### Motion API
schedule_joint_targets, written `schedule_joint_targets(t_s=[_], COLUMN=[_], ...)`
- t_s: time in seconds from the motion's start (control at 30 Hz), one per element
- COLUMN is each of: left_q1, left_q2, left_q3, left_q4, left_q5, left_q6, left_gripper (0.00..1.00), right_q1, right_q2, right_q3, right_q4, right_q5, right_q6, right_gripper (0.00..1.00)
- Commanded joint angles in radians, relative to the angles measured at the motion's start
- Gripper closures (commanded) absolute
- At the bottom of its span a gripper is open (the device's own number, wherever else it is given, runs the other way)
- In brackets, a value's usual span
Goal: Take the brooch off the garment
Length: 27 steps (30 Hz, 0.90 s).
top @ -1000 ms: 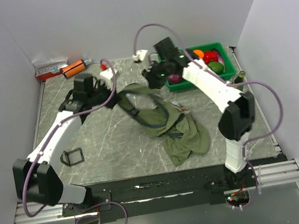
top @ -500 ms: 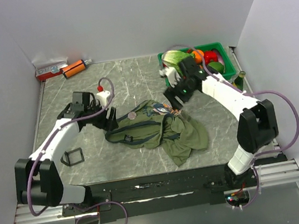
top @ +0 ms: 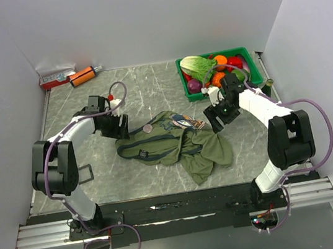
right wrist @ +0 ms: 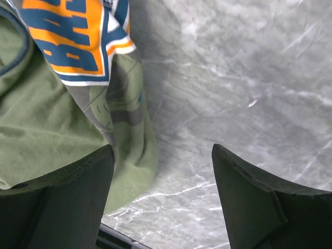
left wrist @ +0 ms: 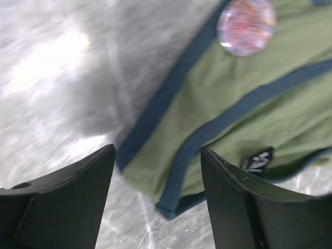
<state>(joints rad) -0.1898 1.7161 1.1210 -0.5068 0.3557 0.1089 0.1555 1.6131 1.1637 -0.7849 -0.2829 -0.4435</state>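
The garment (top: 176, 145), an olive-green T-shirt with navy trim, lies crumpled on the marble table's middle. Its blue-orange chest print (top: 185, 121) faces up at the top right of the heap. The brooch (top: 147, 128), a small round whitish disc, sits on the cloth at the heap's upper left; the left wrist view shows the brooch (left wrist: 246, 26) beside a navy band. My left gripper (top: 122, 130) stands open just left of the heap, its jaws (left wrist: 157, 155) over a navy-trimmed edge of the garment (left wrist: 233, 93). My right gripper (top: 215, 122) is open at the heap's right edge, jaws (right wrist: 162, 150) over bare table beside the print (right wrist: 78, 36).
A green crate (top: 253, 77) of vegetables stands at the back right, with a dark bottle (top: 267, 86) next to it. An orange tube (top: 83, 75) and a red-white box (top: 56, 77) lie at the back left. A small black frame (top: 81, 173) sits near the left arm.
Both grippers opened and let go of the garment, which fell from its lifted, stretched state into a heap. Both arms then came down low beside it.
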Motion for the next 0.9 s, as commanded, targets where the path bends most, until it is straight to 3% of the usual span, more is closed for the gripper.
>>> schedule_joint_targets(t_s=[0.0, 0.17, 0.27, 0.37, 0.47, 0.5, 0.6, 0.63, 0.7, 0.87], left_q1=[0.032, 0.05, 0.049, 0.05, 0.05, 0.05, 0.072, 0.101, 0.136, 0.285], left_q2=[-0.055, 0.002, 0.089, 0.129, 0.149, 0.158, 0.195, 0.203, 0.197, 0.152], left_q3=[0.011, 0.033, 0.066, 0.065, 0.069, 0.098, 0.219, 0.259, 0.397, 0.745], left_q4=[-0.044, -0.134, -0.196, -0.205, -0.18, -0.183, -0.234, -0.26, -0.271, -0.237], left_q5=[-0.109, -0.086, 0.0, 0.065, 0.08, 0.083, 0.107, 0.101, 0.095, 0.198], left_q6=[-0.064, -0.089, -0.103, -0.103, -0.094, -0.087, -0.038, -0.026, 0.001, 0.057], left_gripper=[0.27, 0.26, 0.3, 0.4, 0.63, 0.79, 0.95, 0.97, 0.99, 0.99], right_q1=[-0.005, -0.005, -0.005, -0.005, -0.004, -0.004, -0.004, -0.004, -0.008, -0.022], right_q2=[-0.018, 0.01, 0.04, 0.059, 0.1, 0.116, 0.093, 0.09, 0.071, -0.059], right_q3=[-0.035, -0.059, -0.05, -0.048, -0.019, -0.01, 0.033, 0.101, 0.178, 0.349], right_q4=[0.004, 0.009, -0.005, -0.005, -0.011, 0.004, 0.076, 0.075, 0.079, 0.154], right_q5=[-0.044, -0.084, -0.108, -0.133, -0.183, -0.183, -0.162, -0.147, -0.118, -0.039], right_q6=[-0.021, 0.0, 0.008, 0.003, -0.003, 0.011, 0.046, 0.048, 0.051, 0.011], right_gripper=[0.18, 0.13, 0.05, 0.04, 0.19, 0.4, 0.82, 0.92, 0.99, 1.0])
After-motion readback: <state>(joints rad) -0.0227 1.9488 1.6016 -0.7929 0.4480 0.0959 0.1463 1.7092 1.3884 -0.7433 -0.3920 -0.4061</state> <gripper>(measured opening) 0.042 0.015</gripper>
